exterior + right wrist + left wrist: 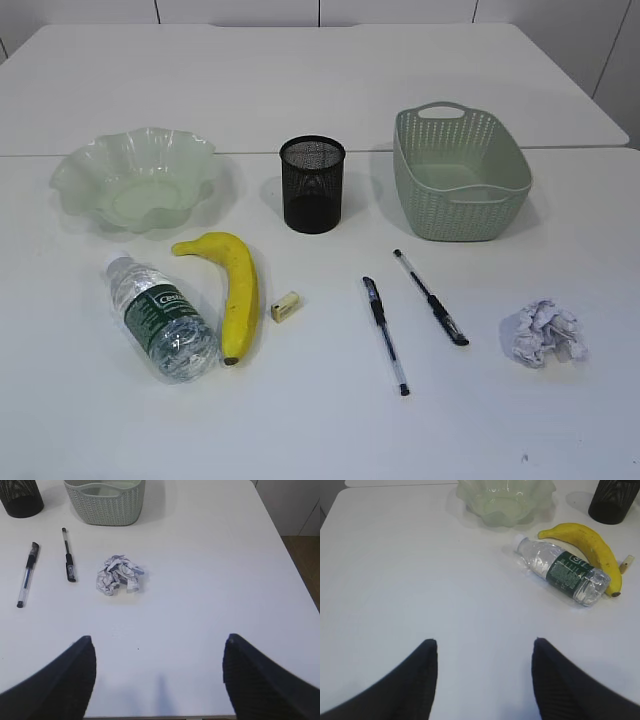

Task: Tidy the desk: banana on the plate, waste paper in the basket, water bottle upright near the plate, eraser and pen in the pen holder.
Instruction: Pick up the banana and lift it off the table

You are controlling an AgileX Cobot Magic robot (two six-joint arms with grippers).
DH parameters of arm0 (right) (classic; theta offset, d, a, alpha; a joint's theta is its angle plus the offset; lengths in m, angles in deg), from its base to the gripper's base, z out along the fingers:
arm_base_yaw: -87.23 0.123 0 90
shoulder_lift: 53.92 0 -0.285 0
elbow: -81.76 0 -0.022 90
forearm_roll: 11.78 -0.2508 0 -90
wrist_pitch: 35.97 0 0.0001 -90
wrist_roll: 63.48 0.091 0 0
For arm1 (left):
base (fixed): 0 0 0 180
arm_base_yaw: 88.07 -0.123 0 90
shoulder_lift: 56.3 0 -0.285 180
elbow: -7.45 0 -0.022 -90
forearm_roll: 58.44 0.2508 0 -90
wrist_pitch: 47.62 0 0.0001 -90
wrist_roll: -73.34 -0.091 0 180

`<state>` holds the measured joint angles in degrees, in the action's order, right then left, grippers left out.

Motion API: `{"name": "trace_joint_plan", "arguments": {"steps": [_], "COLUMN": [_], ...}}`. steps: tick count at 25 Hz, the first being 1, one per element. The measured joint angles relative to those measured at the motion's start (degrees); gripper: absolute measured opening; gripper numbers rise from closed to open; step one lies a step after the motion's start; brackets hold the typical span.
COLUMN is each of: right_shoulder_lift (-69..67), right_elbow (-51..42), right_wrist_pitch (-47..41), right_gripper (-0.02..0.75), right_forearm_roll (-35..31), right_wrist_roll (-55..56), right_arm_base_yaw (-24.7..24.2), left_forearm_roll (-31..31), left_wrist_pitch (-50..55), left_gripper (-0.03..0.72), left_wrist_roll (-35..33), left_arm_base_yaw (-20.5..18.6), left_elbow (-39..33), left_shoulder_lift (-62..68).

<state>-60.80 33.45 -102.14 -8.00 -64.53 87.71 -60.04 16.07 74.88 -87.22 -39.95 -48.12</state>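
In the exterior view nothing is tidied yet: on the counter point(320, 420) the banana point(236, 288) lies at lower left touching the toppled water bottle point(160, 318), below the plate point(135, 178), with the eraser point(285, 306) just right of it, two pens point(385, 334) at centre and the waste paper point(543, 332) at lower right, below the basket point(460, 185); no arm appears. The left wrist view alone shows the left claw point(484, 680) released and empty, well short of the bottle at upper right; I judge the banana should be taken mid-body, clear of the bottle. The right wrist view shows the right claw point(159, 680) spread wide, paper ball up-left.
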Motion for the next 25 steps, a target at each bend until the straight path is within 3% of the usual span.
{"name": "trace_joint_plan", "arguments": {"steps": [25], "right_shoulder_lift": [0.00], "right_elbow": [0.00], "right_wrist_pitch": [0.00], "right_gripper": [0.585], "right_forearm_roll": [0.00], "right_wrist_roll": [0.00], "right_arm_base_yaw": [0.00], "left_forearm_roll": [0.00], "left_wrist_pitch": [0.00], "left_gripper": [0.395], "left_wrist_roll": [0.00], "left_arm_base_yaw": [0.00], "left_elbow": [0.00], "left_shoulder_lift": [0.00]}}
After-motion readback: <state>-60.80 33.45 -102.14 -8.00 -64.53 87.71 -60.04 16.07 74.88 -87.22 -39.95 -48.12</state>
